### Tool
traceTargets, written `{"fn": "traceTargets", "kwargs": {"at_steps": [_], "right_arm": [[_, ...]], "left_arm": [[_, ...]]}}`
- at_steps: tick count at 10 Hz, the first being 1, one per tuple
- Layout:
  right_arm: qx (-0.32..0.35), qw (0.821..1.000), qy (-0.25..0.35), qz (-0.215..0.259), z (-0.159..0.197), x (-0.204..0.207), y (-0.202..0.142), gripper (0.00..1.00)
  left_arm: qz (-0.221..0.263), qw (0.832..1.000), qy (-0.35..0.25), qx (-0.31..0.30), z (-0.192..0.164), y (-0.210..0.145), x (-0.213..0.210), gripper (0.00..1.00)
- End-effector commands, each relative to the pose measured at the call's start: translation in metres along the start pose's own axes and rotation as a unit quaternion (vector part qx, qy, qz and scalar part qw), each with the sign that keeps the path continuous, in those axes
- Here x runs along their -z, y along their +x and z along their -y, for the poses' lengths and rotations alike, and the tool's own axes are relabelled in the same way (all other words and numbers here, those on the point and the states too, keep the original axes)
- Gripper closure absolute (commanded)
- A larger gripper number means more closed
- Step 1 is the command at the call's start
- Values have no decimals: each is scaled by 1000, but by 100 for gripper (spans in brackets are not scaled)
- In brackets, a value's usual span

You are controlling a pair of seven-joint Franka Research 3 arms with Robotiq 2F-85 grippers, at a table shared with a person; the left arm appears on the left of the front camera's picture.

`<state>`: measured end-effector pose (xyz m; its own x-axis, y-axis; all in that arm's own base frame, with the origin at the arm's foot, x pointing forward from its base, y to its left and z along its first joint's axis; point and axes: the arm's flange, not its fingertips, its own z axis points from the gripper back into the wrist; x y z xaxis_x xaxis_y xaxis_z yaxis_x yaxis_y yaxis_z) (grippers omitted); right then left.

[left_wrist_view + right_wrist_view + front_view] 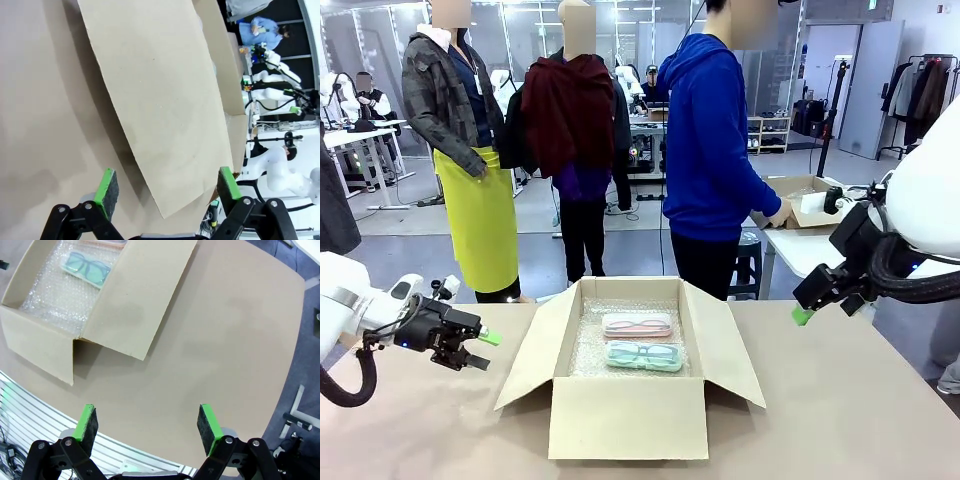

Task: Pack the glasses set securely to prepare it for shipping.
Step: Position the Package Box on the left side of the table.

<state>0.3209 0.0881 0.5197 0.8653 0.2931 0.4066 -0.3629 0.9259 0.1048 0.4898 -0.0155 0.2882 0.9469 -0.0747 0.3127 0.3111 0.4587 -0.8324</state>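
The left end effector (162, 192) hangs with its green pads spread wide and nothing between them, low over the desk (420, 420) just beside the left flap (155, 100) of the cardboard box (628, 420). The right end effector (147, 427) is likewise spread and empty, raised above the desk to the right of the box, apart from its right flap (140, 305).

Inside the box, on a lining of bubble wrap (585, 350), the glasses set lies flat: the pink case (637, 324) toward the far wall, the mint green case (643, 355) just beside it on the near side. All four flaps stand open.

Judging by this, the placing is done. What seems left is any covering layer of padding, then folding the flaps down and closing the box. A person in a blue hoodie (710, 140) stands beyond the desk, turned toward another table.
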Motion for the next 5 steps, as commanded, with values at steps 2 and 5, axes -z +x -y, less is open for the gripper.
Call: {"fn": "traceTargets", "kwargs": {"at_steps": [2, 5], "right_arm": [[-3, 1000, -2, 1, 0, -1, 0, 0], [-3, 1000, -2, 1, 0, -1, 0, 0]], "left_arm": [[5, 1000, 4, 4, 3, 0, -9, 0], [5, 1000, 2, 0, -1, 1, -5, 0]]}}
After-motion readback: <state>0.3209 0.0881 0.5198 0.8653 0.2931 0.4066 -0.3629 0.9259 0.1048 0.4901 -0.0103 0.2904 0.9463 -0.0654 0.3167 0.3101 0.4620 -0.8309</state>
